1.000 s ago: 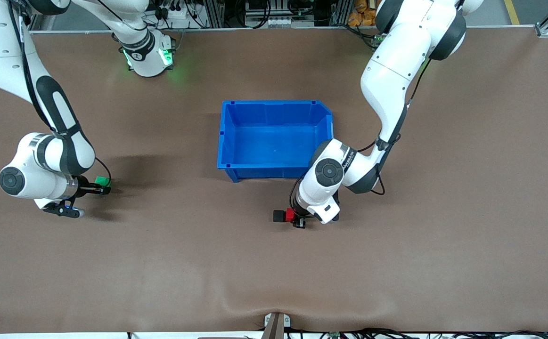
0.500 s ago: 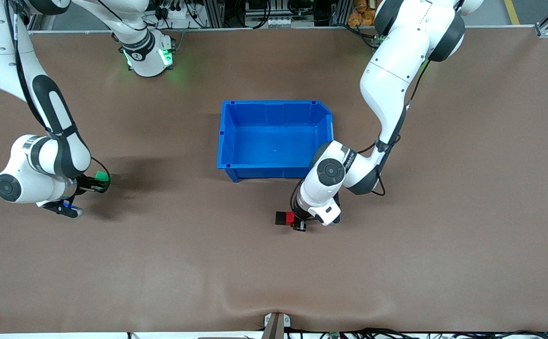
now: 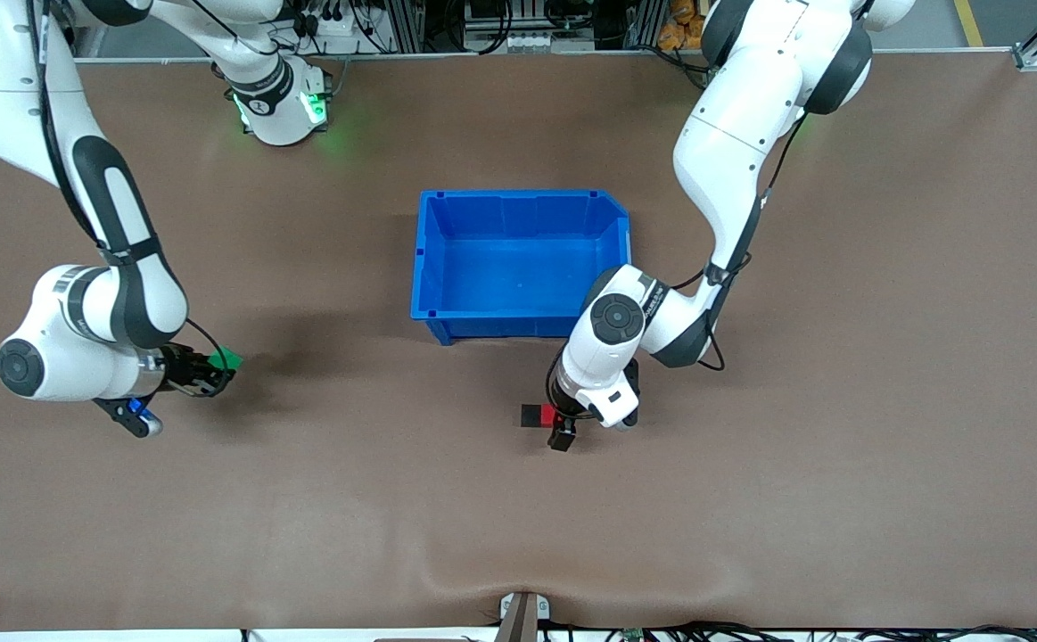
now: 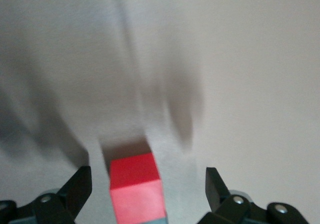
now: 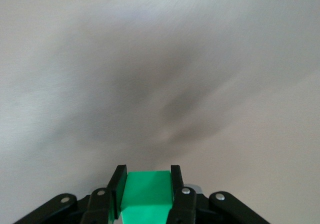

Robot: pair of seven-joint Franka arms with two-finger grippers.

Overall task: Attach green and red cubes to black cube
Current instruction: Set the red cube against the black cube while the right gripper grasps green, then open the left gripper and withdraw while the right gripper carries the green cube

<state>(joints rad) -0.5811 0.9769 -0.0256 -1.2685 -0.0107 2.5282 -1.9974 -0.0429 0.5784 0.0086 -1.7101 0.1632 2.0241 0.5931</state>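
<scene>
The red cube (image 3: pixel 550 413) lies on the table against the black cube (image 3: pixel 531 415), nearer to the front camera than the blue bin. My left gripper (image 3: pixel 559 423) is open around the red cube. In the left wrist view the red cube (image 4: pixel 135 184) sits between the spread fingers (image 4: pixel 80 184) of the left gripper (image 4: pixel 146 180) with a gap on each side; the dark blur past it is only a shadow. My right gripper (image 3: pixel 215 369) is shut on the green cube (image 3: pixel 225 359) toward the right arm's end of the table. In the right wrist view the right gripper (image 5: pixel 147 184) clamps the green cube (image 5: pixel 147 191).
The blue bin (image 3: pixel 433 267) stands empty in the middle of the table, close to the left arm's wrist. A fold in the brown table cover runs near the front edge (image 3: pixel 518 580).
My left gripper's fingers have spread apart and let go of the red cube, which stays against the black cube. My right gripper has carried the green cube a little toward the table's middle.
</scene>
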